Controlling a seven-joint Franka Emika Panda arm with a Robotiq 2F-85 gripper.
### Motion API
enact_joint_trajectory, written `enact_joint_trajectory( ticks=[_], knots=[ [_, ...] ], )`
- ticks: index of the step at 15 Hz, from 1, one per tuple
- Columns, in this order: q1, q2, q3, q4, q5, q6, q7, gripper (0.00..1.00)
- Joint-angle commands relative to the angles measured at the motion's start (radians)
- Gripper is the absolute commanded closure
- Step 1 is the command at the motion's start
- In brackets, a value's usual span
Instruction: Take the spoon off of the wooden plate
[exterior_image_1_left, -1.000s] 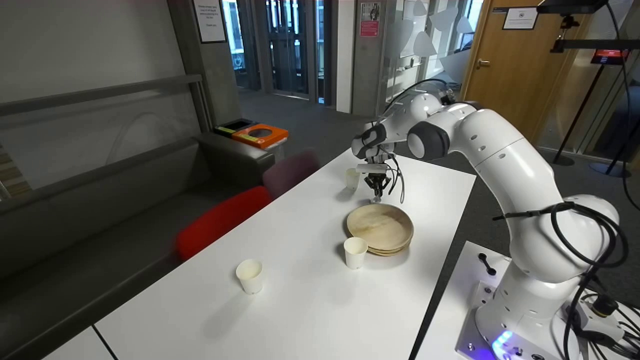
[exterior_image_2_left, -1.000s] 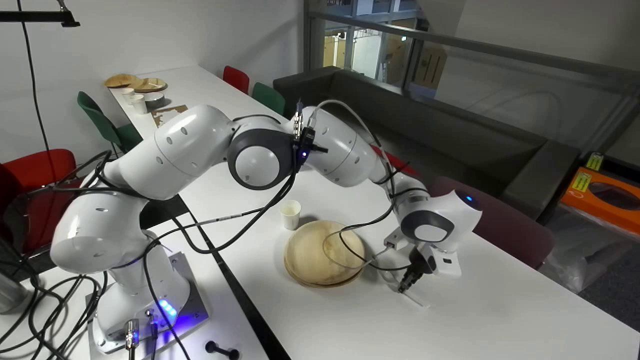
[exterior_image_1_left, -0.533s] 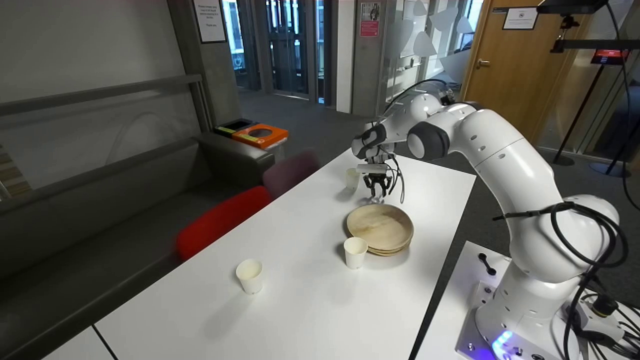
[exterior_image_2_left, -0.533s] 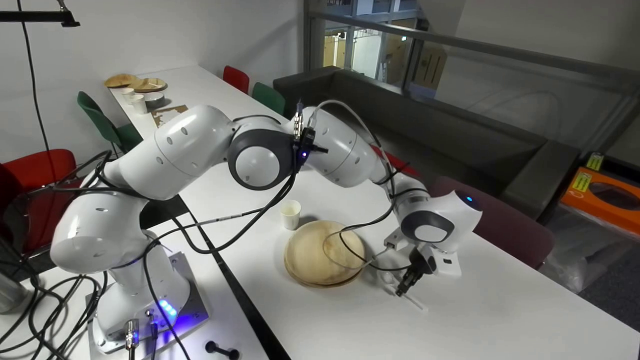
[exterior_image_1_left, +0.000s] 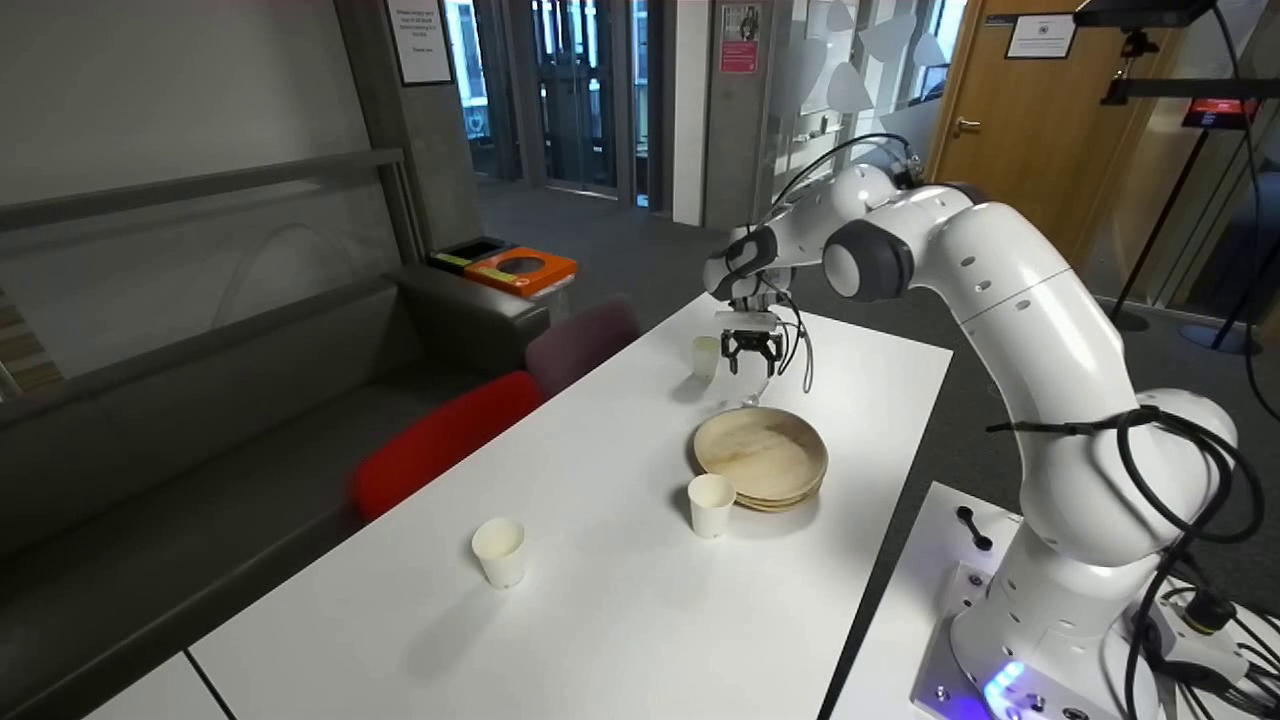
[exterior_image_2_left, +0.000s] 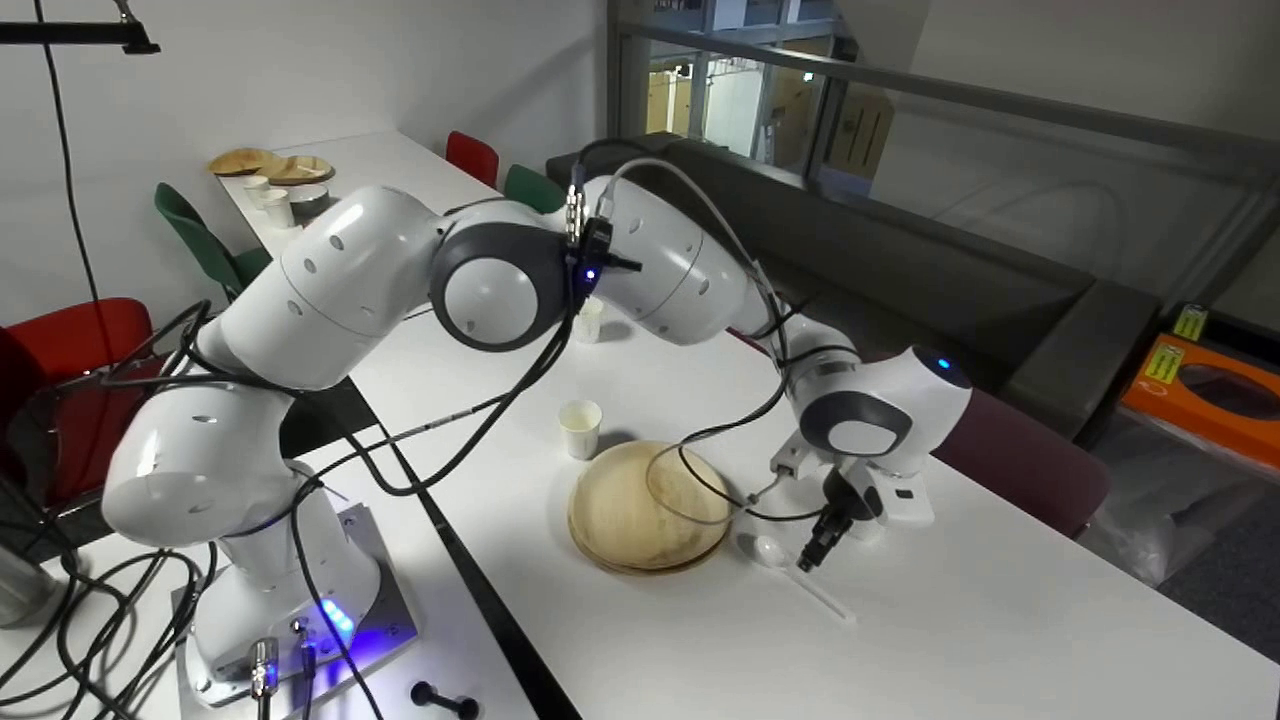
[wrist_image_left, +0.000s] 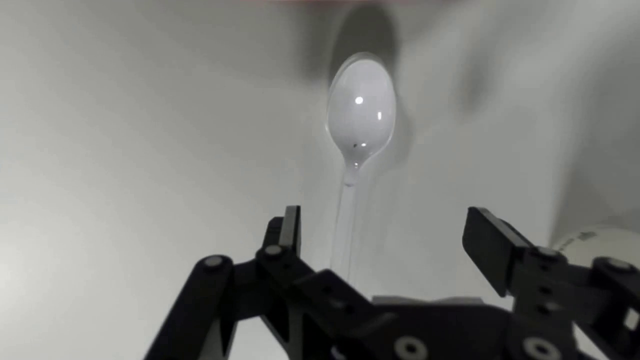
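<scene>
The white plastic spoon (wrist_image_left: 361, 107) lies bowl up on the white table, beside the wooden plate (exterior_image_2_left: 640, 500) and apart from it. In an exterior view the spoon (exterior_image_2_left: 825, 597) has its handle pointing away from that plate, which shows a bare surface and sits stacked on another. My gripper (wrist_image_left: 384, 207) stands open above the spoon's handle, touching nothing; part of the handle is hidden behind the gripper in the wrist view. Seen from outside, the gripper (exterior_image_1_left: 752, 370) hangs a little above the table, just past the far rim of the wooden plate (exterior_image_1_left: 755, 450).
One white cup (exterior_image_1_left: 711, 505) stands against the near side of the plates. Another cup (exterior_image_1_left: 500, 553) is farther off on the table, and a third cup (exterior_image_1_left: 705, 357) stands close beside the gripper. Cables (exterior_image_2_left: 690, 480) loop from the arm over the plate.
My gripper has opened and let go of the spoon, then risen off the table. The spoon stays lying on the table; plate and cups have not moved.
</scene>
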Motion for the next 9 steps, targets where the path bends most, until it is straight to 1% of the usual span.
enact_joint_trajectory(
  ticks=[1, 2, 5, 9],
  knots=[
    [0.001, -0.238, 0.023, -0.213, 0.009, 0.012, -0.16, 0.0],
    [-0.001, -0.282, 0.026, -0.239, 0.005, 0.005, -0.204, 0.01],
    [0.004, -0.423, 0.028, -0.319, -0.02, -0.017, -0.342, 0.0],
    [0.045, -0.613, 0.014, -0.427, -0.161, -0.068, -0.481, 0.0]
  ],
)
